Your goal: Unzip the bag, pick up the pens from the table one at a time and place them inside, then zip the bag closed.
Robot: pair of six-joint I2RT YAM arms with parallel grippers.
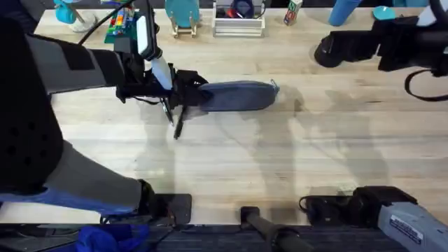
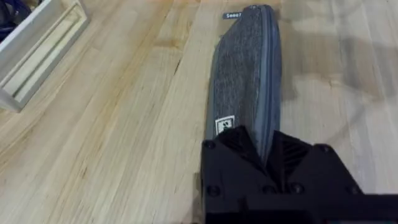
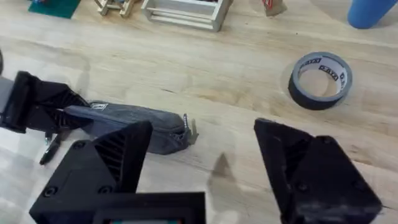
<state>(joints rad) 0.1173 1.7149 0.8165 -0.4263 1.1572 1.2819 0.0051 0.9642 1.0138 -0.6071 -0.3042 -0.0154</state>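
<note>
The blue-grey bag [image 1: 238, 96] lies lengthwise on the table [image 1: 280, 161], its zipper looking closed and its metal pull [image 1: 274, 87] at the right end. My left gripper [image 1: 183, 91] is shut on the bag's left end; in the left wrist view the fingers [image 2: 239, 149] pinch the ridge of the bag [image 2: 245, 74]. Two dark pens lie on the wood just in front of that gripper. My right gripper [image 3: 205, 168] hovers open and empty, up and to the right of the bag [image 3: 130, 124], the pull [image 3: 189, 127] and the pens [image 3: 50, 146].
A roll of black tape [image 3: 320, 78] lies to the right of the bag, farther back. A white wooden rack [image 1: 238, 24], a teal stand [image 1: 183, 17] and a blue cylinder [image 3: 370, 12] line the far edge. The right arm [image 1: 392, 42] hangs dark at upper right.
</note>
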